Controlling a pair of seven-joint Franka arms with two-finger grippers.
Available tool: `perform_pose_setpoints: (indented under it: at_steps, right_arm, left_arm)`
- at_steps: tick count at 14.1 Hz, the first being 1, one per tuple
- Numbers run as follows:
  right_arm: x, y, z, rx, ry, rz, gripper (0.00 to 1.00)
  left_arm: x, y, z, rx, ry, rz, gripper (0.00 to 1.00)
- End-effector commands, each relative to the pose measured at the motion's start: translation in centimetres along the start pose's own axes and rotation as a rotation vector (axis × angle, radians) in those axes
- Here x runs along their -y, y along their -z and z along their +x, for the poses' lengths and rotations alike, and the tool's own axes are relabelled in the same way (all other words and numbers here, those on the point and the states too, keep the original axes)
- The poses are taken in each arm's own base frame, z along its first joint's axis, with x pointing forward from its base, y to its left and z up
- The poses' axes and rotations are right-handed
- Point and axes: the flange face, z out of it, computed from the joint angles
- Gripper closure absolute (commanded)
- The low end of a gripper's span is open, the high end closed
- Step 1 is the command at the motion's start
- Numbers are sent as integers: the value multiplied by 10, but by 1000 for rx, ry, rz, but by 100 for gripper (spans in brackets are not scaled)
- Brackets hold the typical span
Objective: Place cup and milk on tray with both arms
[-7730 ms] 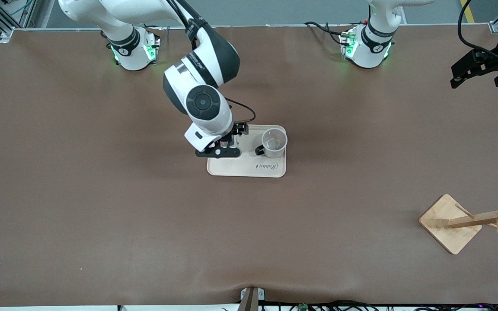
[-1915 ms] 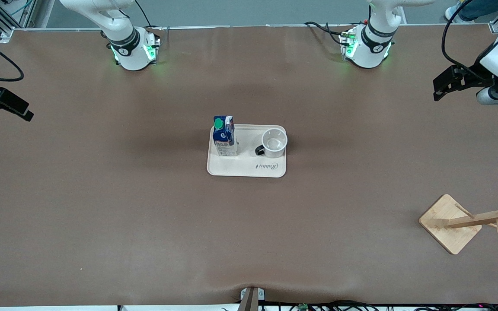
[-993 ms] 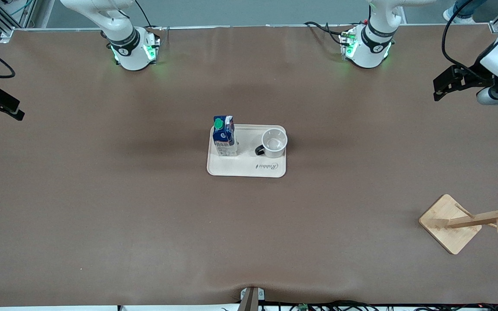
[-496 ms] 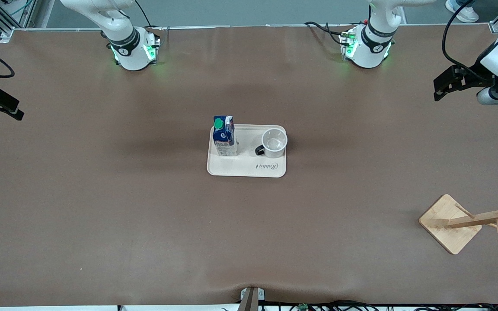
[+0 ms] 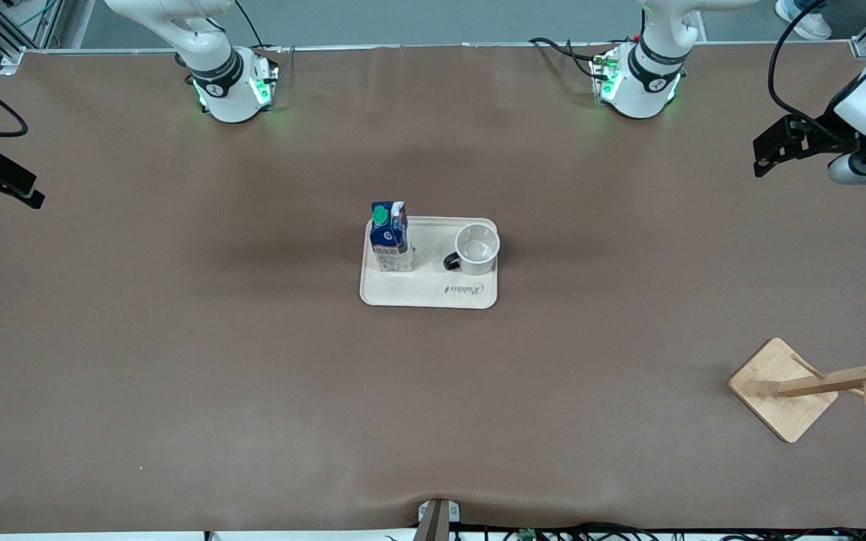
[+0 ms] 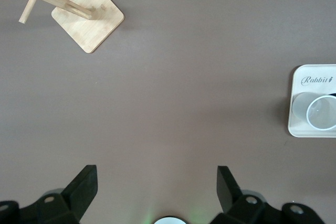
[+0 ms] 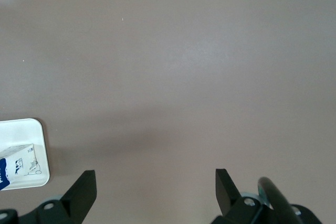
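Two items sitting on the tray mid-tabletop: milk upright toward the right arm's end, cup beside it toward the left arm's end, empty inside with the handle pointing at the carton. Wooden rack standing near the left arm's corner, closer to the front camera. Both arms pulled back high. Left end effector spread wide, holding nothing, over bare tabletop. Right end effector same deal, fingers apart.
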Motion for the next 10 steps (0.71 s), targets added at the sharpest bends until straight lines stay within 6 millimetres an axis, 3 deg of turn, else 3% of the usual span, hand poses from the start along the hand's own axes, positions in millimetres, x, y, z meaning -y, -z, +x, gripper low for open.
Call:
perform_pose_setpoints:
  at_steps: [1, 10]
  right_arm:
    - [1, 2, -8, 14, -16, -10, 0]
    - [0, 2, -10, 25, -17, -5, 0]
  left_arm:
    - [4, 3, 6, -7, -8, -2, 0]
    - [7, 1, 8, -2, -3, -5, 0]
